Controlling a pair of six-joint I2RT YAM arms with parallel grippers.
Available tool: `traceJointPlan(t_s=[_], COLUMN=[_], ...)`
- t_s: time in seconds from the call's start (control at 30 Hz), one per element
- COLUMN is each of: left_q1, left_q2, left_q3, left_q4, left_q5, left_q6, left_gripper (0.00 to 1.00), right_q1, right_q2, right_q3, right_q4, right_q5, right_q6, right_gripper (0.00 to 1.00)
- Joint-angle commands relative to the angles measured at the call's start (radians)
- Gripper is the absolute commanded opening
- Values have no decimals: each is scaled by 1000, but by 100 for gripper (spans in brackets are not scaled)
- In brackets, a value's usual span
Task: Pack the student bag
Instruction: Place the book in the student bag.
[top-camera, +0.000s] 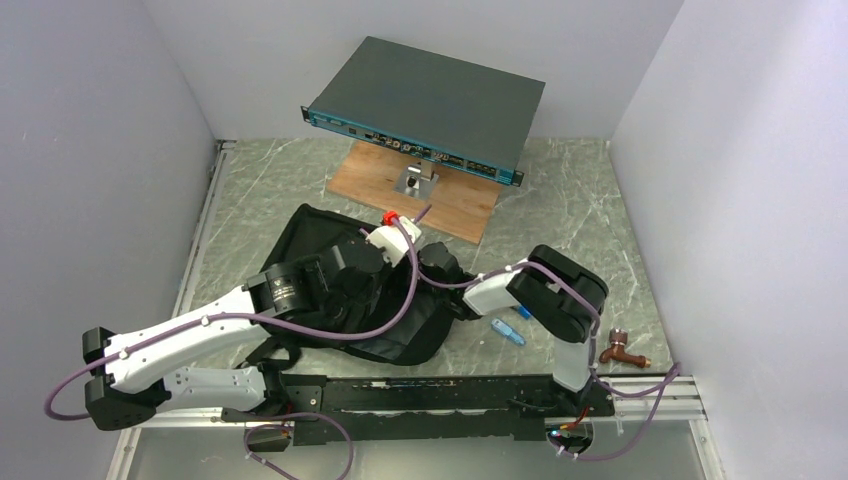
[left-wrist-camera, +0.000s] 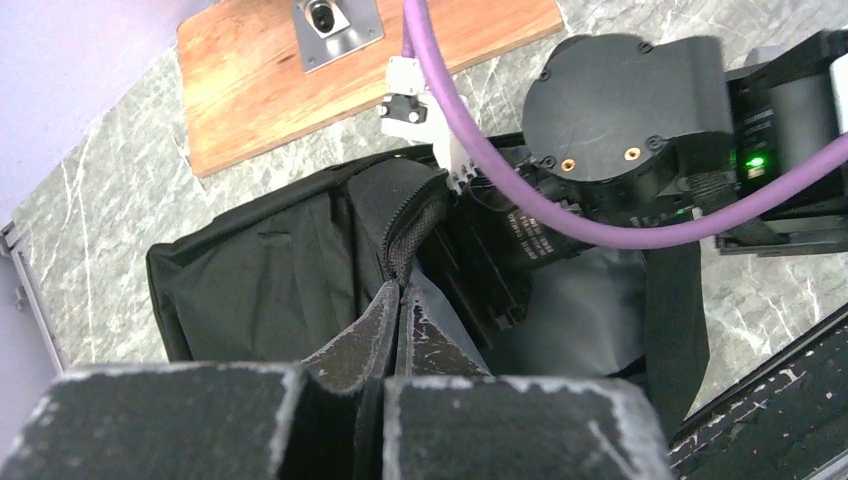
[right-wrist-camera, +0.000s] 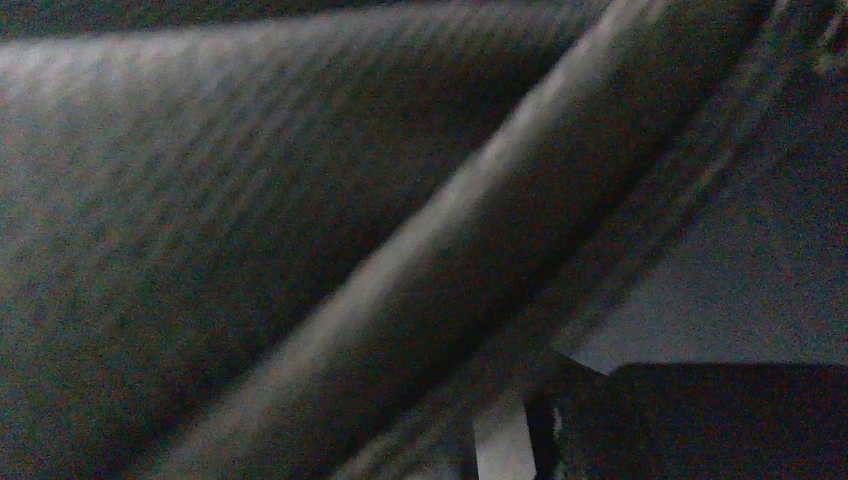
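We are holding the rim of the student bag (top-camera: 318, 245), lying just before the wooden board (top-camera: 455, 205), in fully closed left fingers (left-wrist-camera: 397, 305), while the right fingers (left-wrist-camera: 490, 280) are reaching inside with a spread we cannot tell, and the thin fabric slipping free would collapse the opening.

No text I can read: the faint white print on the black arm housing (left-wrist-camera: 522, 238), just beyond my left pincer (left-wrist-camera: 400, 300), is too small.
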Motion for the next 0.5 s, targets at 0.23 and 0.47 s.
traceJointPlan(t_s=[0.23, 0.47], left_q1=[-1, -1], left_q2=[10, 15], left_q3=[-73, -148], left_q4=[59, 110], left_q5=[90, 130], left_q6=[-84, -158], left_gripper=[0, 0], right_q1=[-17, -156], right_q2=[-577, -868], right_q3=[-176, -230], right_q4=[-602, -857], right_q5=[239, 354], right_q6=[-418, -478], right_gripper=[59, 57])
